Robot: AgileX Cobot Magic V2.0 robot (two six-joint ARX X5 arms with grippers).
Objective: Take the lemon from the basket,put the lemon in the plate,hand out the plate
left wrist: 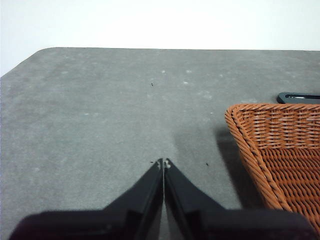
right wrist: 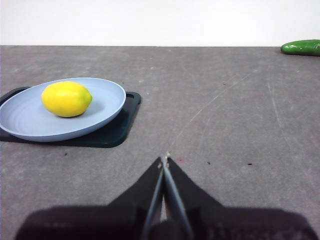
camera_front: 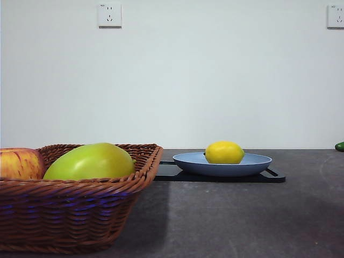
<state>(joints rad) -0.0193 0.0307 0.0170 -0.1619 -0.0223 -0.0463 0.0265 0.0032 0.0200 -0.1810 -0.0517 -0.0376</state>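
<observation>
The yellow lemon [camera_front: 224, 152] lies in the light-blue plate [camera_front: 252, 164], which sits on a flat black tray [camera_front: 271, 176]. The right wrist view shows the lemon [right wrist: 66, 98] in the plate [right wrist: 102, 107] too. The brown wicker basket [camera_front: 80, 215] stands at the front left; its corner shows in the left wrist view [left wrist: 280, 150]. My left gripper [left wrist: 163, 163] is shut and empty over the bare table beside the basket. My right gripper [right wrist: 164, 160] is shut and empty, apart from the plate. Neither arm shows in the front view.
The basket holds a large yellow-green fruit [camera_front: 90, 162] and a red-yellow apple [camera_front: 20, 164]. A green vegetable [right wrist: 301, 47] lies at the far table edge and shows in the front view [camera_front: 339, 146]. The black tray [right wrist: 112, 130] lies under the plate.
</observation>
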